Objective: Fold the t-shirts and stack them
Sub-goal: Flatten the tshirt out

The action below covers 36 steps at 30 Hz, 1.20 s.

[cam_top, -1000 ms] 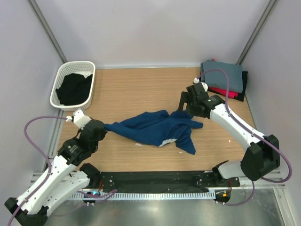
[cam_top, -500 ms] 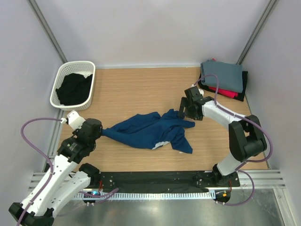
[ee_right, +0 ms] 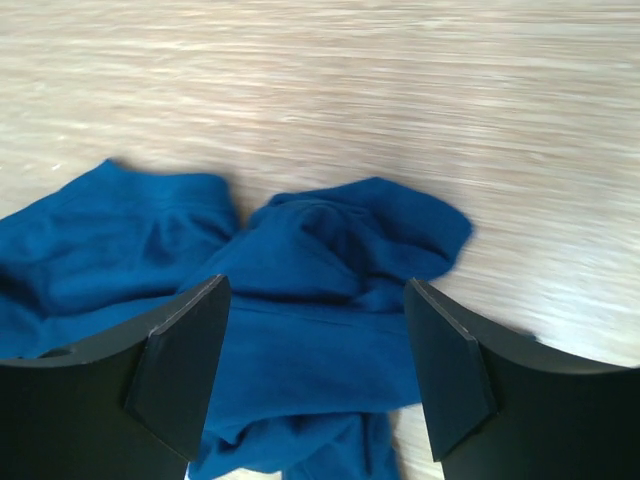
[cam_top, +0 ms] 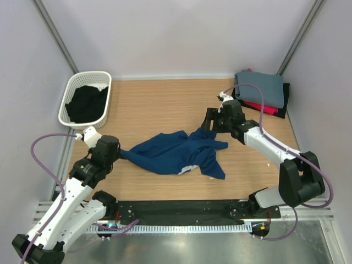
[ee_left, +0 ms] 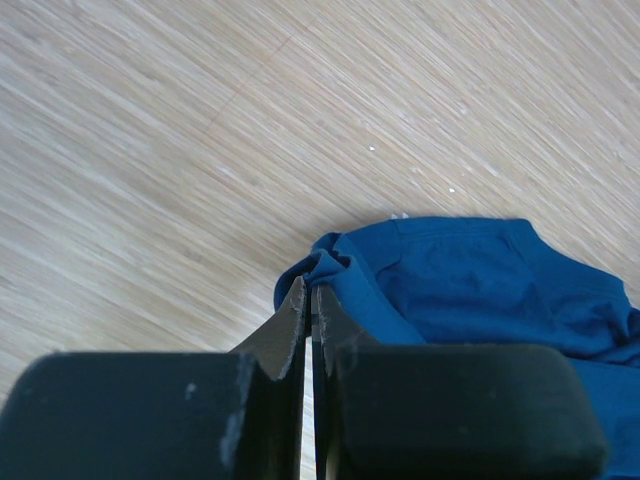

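Observation:
The navy blue t-shirt (cam_top: 171, 153) lies crumpled on the middle of the wooden table; its print is hidden apart from a pale scrap at its lower edge. My left gripper (cam_top: 119, 152) is shut on the shirt's left edge; in the left wrist view the fingertips (ee_left: 303, 300) pinch a fold of blue hem (ee_left: 335, 268). My right gripper (cam_top: 212, 124) is open, just above the shirt's upper right corner; in the right wrist view the blue cloth (ee_right: 320, 290) lies between and below the spread fingers (ee_right: 185, 370). Folded grey, red and black shirts (cam_top: 260, 89) are stacked at the back right.
A white plastic basket (cam_top: 70, 91) holding black cloth stands at the back left. Grey walls close in the table on three sides. A black strip and metal rail run along the near edge between the arm bases.
The shirt has shifted a little to the left with my left gripper. My right arm has changed pose, and its gripper has moved slightly back and left over the shirt's upper right corner.

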Motion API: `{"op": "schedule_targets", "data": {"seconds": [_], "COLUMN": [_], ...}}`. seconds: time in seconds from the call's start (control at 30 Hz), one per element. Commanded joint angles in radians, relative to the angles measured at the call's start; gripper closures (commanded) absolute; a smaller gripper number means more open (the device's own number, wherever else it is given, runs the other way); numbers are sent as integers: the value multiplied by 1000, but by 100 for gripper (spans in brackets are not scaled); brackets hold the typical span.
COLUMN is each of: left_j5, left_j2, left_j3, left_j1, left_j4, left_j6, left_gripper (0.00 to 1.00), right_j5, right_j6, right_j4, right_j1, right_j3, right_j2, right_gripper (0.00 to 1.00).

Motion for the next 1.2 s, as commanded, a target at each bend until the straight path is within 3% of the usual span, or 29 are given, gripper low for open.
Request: {"op": "schedule_targets", "data": {"seconds": [0.0, 0.27, 0.6, 0.7, 0.73, 0.8, 0.83, 0.97, 1.17], "left_j5": [27, 19, 24, 24, 22, 22, 22, 1, 17], "left_j2": [-3, -40, -61, -75, -76, -81, -81, -38, 75], "left_j3": [42, 43, 46, 39, 38, 38, 42, 130, 399], "left_j1": [12, 17, 18, 18, 20, 20, 20, 30, 49], "left_j4": [61, 45, 42, 51, 48, 51, 54, 100, 284], "left_j6": [33, 42, 53, 58, 58, 61, 65, 134, 412], "left_gripper": [100, 100, 100, 100, 100, 100, 100, 100, 100], "right_j5": [-131, -57, -111, -94, -91, -61, -57, -7, 68], "right_j6": [-6, -3, 9, 4, 3, 9, 9, -5, -37], "right_j4": [149, 125, 218, 247, 249, 241, 235, 149, 54], "right_j1": [15, 31, 31, 31, 31, 31, 29, 31, 31], "right_j3": [-28, 53, 53, 58, 58, 66, 70, 130, 321], "right_j2": [43, 182, 241, 252, 253, 244, 235, 155, -40], "right_gripper": [25, 39, 45, 57, 78, 95, 99, 99, 99]}}
